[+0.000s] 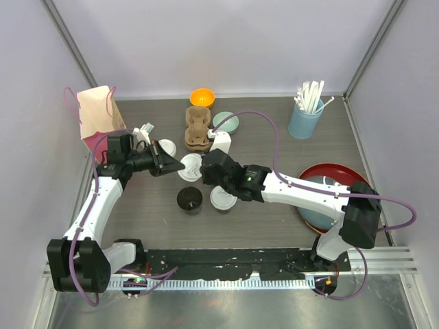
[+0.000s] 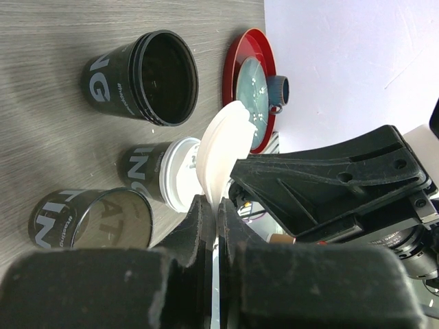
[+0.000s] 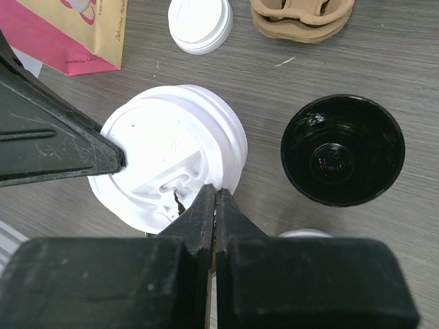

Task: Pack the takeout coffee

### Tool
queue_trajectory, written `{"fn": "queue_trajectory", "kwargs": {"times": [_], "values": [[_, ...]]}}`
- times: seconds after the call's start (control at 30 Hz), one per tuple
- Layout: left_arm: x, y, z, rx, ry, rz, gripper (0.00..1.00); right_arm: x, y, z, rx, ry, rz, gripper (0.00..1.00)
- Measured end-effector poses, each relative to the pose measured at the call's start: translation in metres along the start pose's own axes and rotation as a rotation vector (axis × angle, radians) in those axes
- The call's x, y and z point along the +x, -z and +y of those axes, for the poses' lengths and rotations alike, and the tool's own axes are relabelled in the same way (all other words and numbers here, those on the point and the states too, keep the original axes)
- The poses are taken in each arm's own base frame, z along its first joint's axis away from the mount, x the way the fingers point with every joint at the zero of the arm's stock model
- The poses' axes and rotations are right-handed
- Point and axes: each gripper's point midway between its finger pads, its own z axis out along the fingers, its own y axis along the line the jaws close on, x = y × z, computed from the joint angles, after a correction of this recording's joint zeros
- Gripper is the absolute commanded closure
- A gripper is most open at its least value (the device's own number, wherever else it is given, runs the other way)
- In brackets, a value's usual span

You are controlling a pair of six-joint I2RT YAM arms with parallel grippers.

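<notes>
Both grippers are shut on one white plastic lid (image 1: 192, 165), held between them above the table. My left gripper (image 1: 177, 165) pinches its edge (image 2: 218, 202); the lid (image 2: 221, 144) stands on edge there. My right gripper (image 1: 206, 170) pinches the opposite rim (image 3: 215, 192) of the lid (image 3: 164, 157). An open, empty black cup (image 1: 189, 199) stands just in front and shows in both wrist views (image 2: 164, 77) (image 3: 341, 149). A lidded black cup (image 1: 223, 199) stands beside it (image 2: 175, 175). Another lidded cup (image 1: 165, 147) is behind (image 3: 199, 24). A third open cup (image 2: 96, 219) shows near my left fingers.
A brown cardboard cup carrier (image 1: 197, 128) lies behind the cups (image 3: 302, 17). A pink and tan paper bag (image 1: 96, 116) stands at the back left. An orange bowl (image 1: 202, 97), a light-blue tumbler of straws (image 1: 305, 118) and a red tray (image 1: 357, 178) with a mug are around.
</notes>
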Motion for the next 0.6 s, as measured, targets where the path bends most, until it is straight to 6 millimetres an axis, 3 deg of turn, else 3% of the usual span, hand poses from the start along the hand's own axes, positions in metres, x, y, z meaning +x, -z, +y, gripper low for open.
{"fn": "queue_trajectory", "kwargs": {"times": [0.03,0.1,0.13,0.23,0.43,0.6], "values": [[0.0,0.0,0.0,-0.001,0.001,0.0,0.99,0.0,0.0,0.0,-0.001,0.003,-0.004,0.99],[0.0,0.0,0.001,-0.003,0.002,0.0,0.89,-0.001,0.001,-0.001,-0.004,0.01,-0.009,0.99],[0.0,0.0,0.002,-0.006,0.0,-0.001,0.72,-0.002,0.002,-0.002,-0.006,0.017,-0.012,0.99],[0.001,0.0,0.006,-0.022,-0.018,-0.002,0.47,-0.003,0.003,-0.002,-0.012,0.036,-0.021,0.99],[0.001,0.004,0.014,-0.09,-0.067,0.0,0.28,0.003,0.004,-0.011,0.0,0.085,-0.004,0.99],[-0.011,0.015,0.005,-0.143,-0.181,-0.017,0.23,0.009,0.008,-0.016,0.004,0.142,0.054,0.99]]}}
